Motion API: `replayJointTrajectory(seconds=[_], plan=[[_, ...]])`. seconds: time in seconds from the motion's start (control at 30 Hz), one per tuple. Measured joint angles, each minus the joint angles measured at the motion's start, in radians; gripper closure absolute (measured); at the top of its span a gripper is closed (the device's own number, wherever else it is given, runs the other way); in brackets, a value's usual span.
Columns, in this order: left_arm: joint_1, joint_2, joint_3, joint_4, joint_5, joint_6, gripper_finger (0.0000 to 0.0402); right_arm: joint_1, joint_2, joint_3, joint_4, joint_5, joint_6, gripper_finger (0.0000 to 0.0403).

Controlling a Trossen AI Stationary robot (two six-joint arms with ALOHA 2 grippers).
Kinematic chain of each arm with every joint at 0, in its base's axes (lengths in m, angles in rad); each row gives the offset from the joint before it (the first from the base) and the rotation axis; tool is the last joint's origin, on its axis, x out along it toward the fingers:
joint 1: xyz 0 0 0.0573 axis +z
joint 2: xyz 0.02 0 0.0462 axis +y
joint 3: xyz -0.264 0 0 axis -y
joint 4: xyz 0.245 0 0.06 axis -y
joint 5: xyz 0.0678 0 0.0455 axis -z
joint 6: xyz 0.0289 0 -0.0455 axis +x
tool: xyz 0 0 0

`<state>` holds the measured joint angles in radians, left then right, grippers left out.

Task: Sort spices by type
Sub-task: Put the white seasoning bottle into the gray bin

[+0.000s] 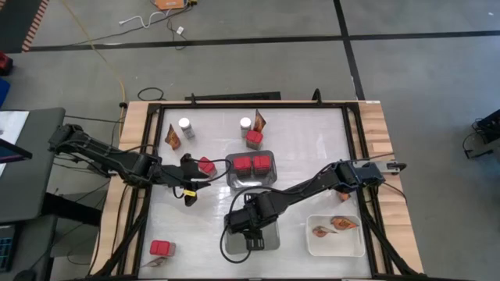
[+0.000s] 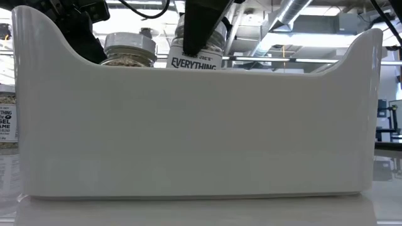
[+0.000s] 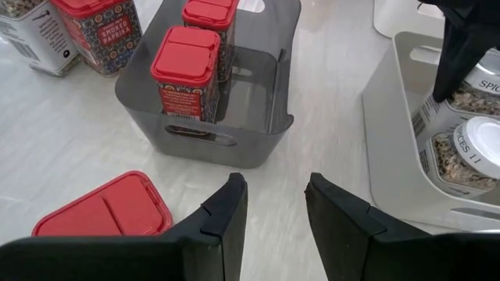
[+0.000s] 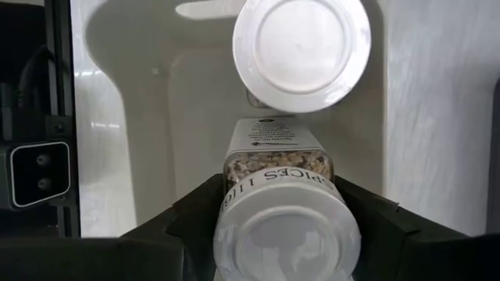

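1. My right gripper (image 4: 281, 234) pinches a clear jar (image 4: 275, 179) by its white lid, upright, inside the white tray (image 4: 148, 101), beside another jar (image 4: 301, 51).
2. Labels read "EVERYTHING" and "SPICES".
3. My left gripper (image 3: 273, 211), jaws spread and empty, is nearest a red tin (image 3: 101, 209); another reads "SMOKED PAPRIKA".

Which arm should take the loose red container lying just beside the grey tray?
Left. The left gripper hangs open and empty right beside that red container, close to the grey tray. The right gripper is busy, shut on a jar over the white tray.
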<state>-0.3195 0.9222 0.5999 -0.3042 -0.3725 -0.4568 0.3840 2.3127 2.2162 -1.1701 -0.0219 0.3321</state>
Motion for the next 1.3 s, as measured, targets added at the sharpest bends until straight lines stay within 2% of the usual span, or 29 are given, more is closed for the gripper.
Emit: replayJointTrajectory(seconds=[0.27,0.5,1.3], plan=[[0.000,0.000,0.000,-0.001,0.000,0.000,0.0275,0.000,0.000,-0.001,0.001,0.000,0.000,0.0163],[0.000,0.000,0.000,-0.004,0.000,0.000,0.0275,0.000,-0.004,-0.062,0.038,-0.002,0.000,0.0163],[0.000,0.000,0.000,-0.005,0.000,-0.003,0.0275,0.000,-0.002,-0.064,0.082,-0.002,-0.026,0.0162]])
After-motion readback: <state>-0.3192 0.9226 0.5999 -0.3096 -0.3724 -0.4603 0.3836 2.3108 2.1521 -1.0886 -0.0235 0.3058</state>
